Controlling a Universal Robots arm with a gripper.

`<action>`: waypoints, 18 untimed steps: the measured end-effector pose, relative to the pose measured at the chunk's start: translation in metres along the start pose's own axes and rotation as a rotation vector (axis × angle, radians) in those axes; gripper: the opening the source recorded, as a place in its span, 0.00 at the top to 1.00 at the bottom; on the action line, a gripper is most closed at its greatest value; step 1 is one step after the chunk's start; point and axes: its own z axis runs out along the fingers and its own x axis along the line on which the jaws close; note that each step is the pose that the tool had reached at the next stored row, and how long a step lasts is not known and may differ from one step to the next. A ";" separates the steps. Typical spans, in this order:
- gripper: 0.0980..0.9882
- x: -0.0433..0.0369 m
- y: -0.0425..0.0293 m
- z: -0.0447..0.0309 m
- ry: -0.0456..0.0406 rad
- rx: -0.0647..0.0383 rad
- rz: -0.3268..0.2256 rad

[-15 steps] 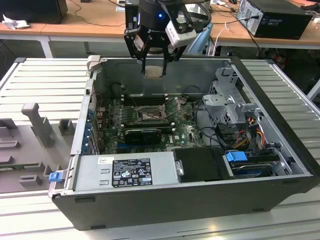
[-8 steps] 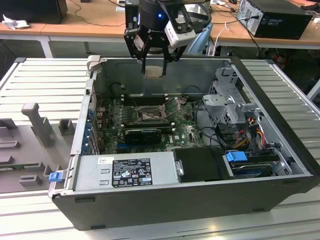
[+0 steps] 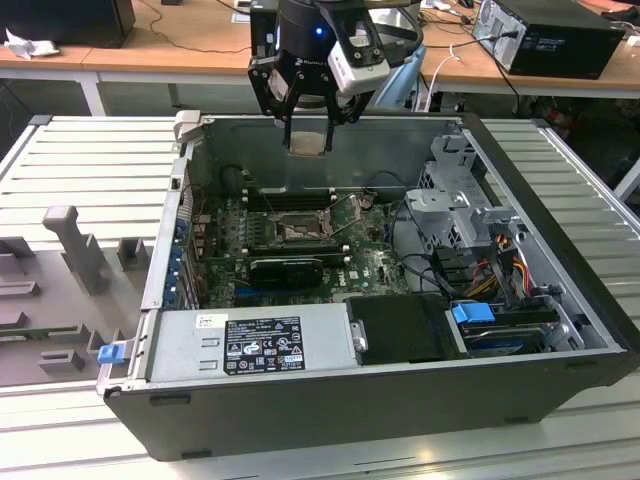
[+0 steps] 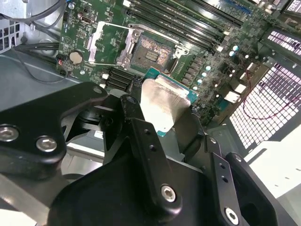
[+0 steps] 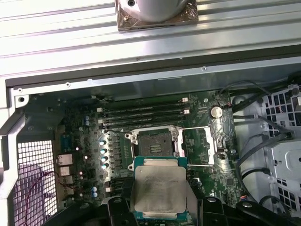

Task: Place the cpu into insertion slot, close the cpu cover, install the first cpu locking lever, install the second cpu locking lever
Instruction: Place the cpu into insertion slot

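My gripper (image 3: 308, 128) hangs over the open computer case, shut on the cpu (image 3: 307, 140), a flat square chip with a silvery face. In both wrist views the cpu (image 4: 164, 101) (image 5: 160, 188) sits between the black fingers (image 4: 134, 117), well above the green motherboard. The insertion slot (image 3: 298, 231) (image 4: 149, 52) (image 5: 155, 145) lies open below, its dark centre bare. The cpu cover (image 4: 109, 43) (image 5: 196, 146) is swung open beside the slot, toward the coin battery. In the exterior view the cpu is higher than the slot and nearer the case's far wall.
Memory slots (image 5: 141, 113) run along the slot's far side. A grey power supply (image 3: 250, 345) fills the near edge of the case, and a metal drive cage (image 3: 460, 200) with cables stands at the exterior view's right. Grey fixtures (image 3: 75, 250) sit on the ribbed table outside the case.
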 end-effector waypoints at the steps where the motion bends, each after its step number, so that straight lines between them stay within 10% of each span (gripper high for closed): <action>1: 0.52 0.0000 0.0000 0.0000 -0.0002 0.000 0.003; 18: 0.52 0.0000 0.0000 0.0000 -0.0029 -0.001 0.034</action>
